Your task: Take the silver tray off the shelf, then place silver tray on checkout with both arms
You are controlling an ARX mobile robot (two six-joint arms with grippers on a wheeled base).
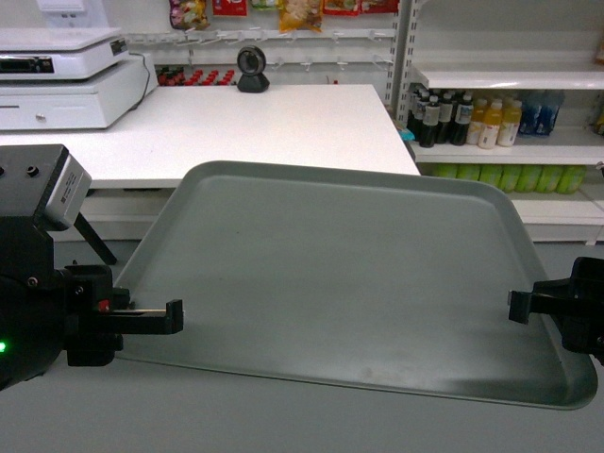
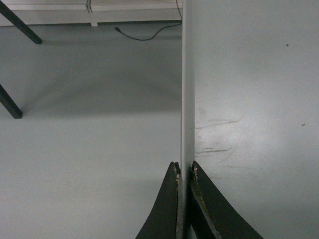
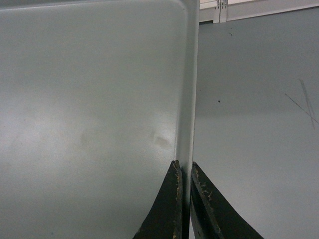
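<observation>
My left gripper (image 1: 175,317) pinches the silver tray (image 1: 349,274) at its left rim; my right gripper (image 1: 515,307) clamps the right rim. Tray held level between them, long axis crosswise, apparently airborne. Checkout (image 1: 264,127) lies straight beyond the tray.

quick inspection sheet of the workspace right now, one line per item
surface: checkout, white counter, bare in the middle, beyond the tray's far edge
job's things: silver tray held in the air between both arms, over grey floor, empty; shelf at the right, stocked with bottles
clutter: register machine on the counter's left end; small black round device at its back edge
grippers: left gripper shut on the tray's left rim; right gripper shut on its right rim
cables: black cable on the floor, left wrist view
surroundings: hanging snack packets on the back wall
</observation>
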